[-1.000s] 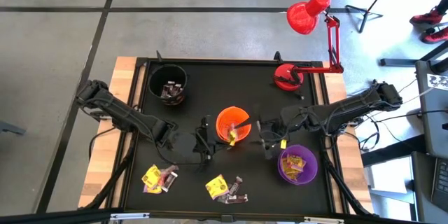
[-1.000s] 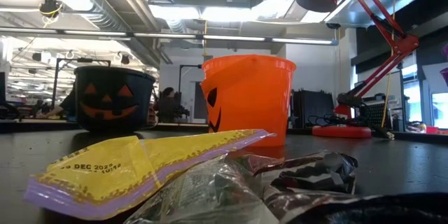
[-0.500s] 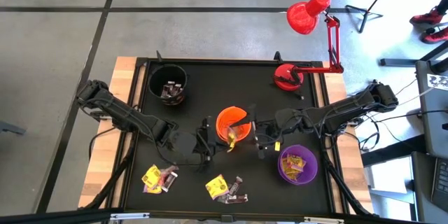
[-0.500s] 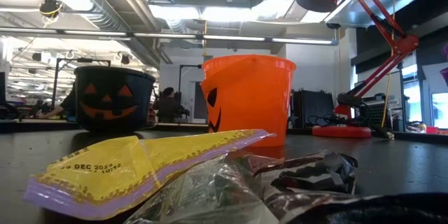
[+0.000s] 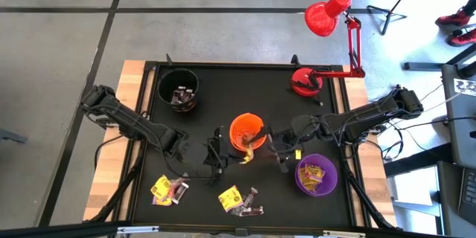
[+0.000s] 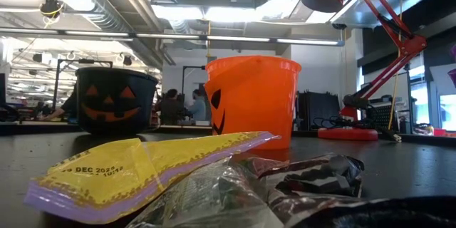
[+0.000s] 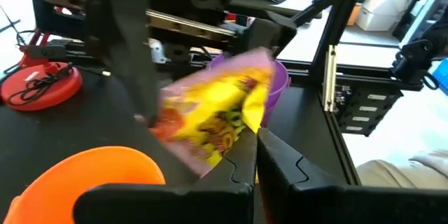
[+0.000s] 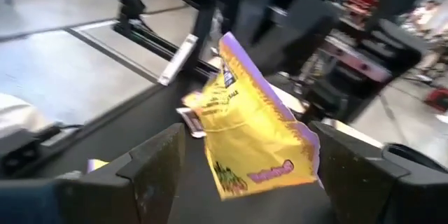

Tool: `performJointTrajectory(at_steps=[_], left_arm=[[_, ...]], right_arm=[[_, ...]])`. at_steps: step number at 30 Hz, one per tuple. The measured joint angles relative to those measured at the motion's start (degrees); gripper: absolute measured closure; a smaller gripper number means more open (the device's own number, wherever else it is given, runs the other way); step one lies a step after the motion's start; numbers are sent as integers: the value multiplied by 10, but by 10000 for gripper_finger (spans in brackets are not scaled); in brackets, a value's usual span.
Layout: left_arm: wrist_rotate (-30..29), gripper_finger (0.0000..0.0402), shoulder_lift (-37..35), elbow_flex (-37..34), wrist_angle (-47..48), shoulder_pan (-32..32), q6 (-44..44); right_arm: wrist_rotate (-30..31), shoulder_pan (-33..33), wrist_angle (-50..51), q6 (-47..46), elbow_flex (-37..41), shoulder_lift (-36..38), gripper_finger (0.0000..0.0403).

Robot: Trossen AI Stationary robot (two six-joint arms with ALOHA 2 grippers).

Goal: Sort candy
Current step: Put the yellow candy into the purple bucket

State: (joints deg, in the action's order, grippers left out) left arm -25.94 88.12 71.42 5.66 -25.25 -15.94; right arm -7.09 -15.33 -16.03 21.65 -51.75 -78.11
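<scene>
Step in hand: a handover of one yellow candy packet [image 7: 217,115] between the arms is judged to be under way.
Left gripper [image 5: 217,155]: fingers clamped on the packet's lower edge, beside the orange cup [image 5: 247,131].
Right gripper [image 8: 241,175]: fingers spread wide, either side of the packet, nothing gripped.
Packet: held off the table between both grippers.
Advice: the right fingers should be closed on the packet before the left is released; the purple cup [image 5: 316,175], already holding yellow packets, is judged the destination.
</scene>
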Motion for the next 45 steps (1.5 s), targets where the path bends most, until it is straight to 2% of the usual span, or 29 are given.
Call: performJointTrajectory(at_steps=[5,12,23,26,31,38,41,45], left_arm=[[-20,401,0,0,0,4,0],[-24,401,0,0,0,4,0],[-33,401,0,0,14,-3,-1],[-31,401,0,0,49,-10,-23],[-32,401,6,0,130,-14,-108],[-23,399,69,-1,174,-11,-169],[9,376,103,-1,190,-4,-197],[37,324,143,-1,214,2,-215]], right_arm=[[-39,0,12,-5,0,0,104],[-44,0,24,-5,-1,0,107],[5,0,74,9,-1,14,187],[17,0,110,11,-1,44,193],[25,0,193,9,-1,116,192],[95,0,338,-30,-1,220,198],[106,0,378,-48,-1,255,198],[106,0,405,-64,-1,288,199]])
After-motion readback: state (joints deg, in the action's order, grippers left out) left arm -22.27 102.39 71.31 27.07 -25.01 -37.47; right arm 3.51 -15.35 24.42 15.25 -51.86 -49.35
